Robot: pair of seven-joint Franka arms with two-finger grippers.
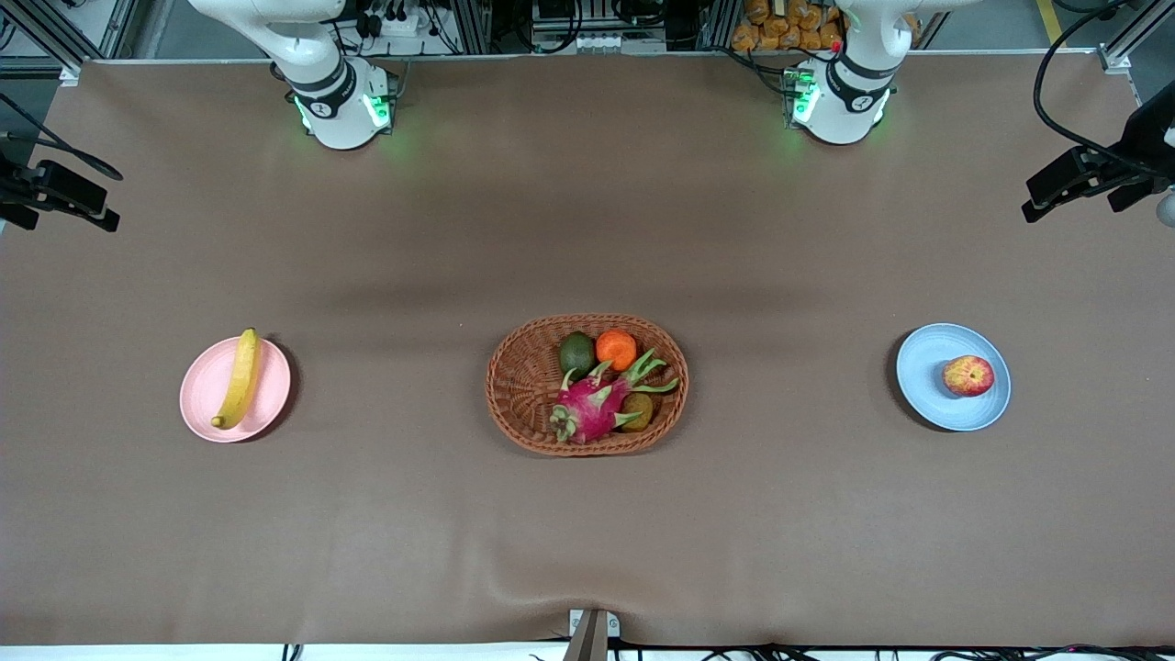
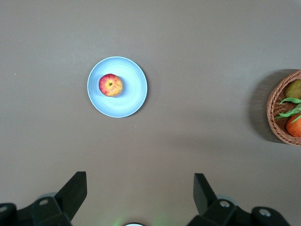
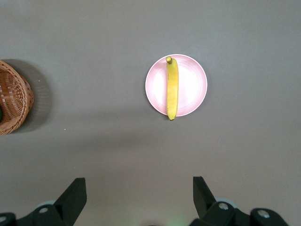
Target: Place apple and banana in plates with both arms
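1. Nearest the front camera: the wicker basket point(image 1: 587, 384) at the table's middle, holding a dragon fruit point(image 1: 592, 408), an orange point(image 1: 616, 349), a green fruit point(image 1: 577, 353) and a brownish one.
2. Surface: brown cloth-covered table point(image 1: 587, 532), slight wrinkle at the near edge; metal frames, cables and equipment along the arms' side.
3. Banana point(image 1: 240, 378) lies on the pink plate point(image 1: 207, 390), toward the right arm's end. Long axis runs roughly toward and away from the front camera, slightly slanted; only the far end reaches past the rim.
4. Apple point(image 1: 968, 375) sits in the blue plate point(image 1: 923, 367), toward the left arm's end, off-centre.
5. Left gripper point(image 2: 138, 195): high over bare table near the blue plate, fingers wide apart, holding nothing.
6. Right gripper point(image 3: 138, 195): high over bare table near the pink plate, fingers wide apart, holding nothing.
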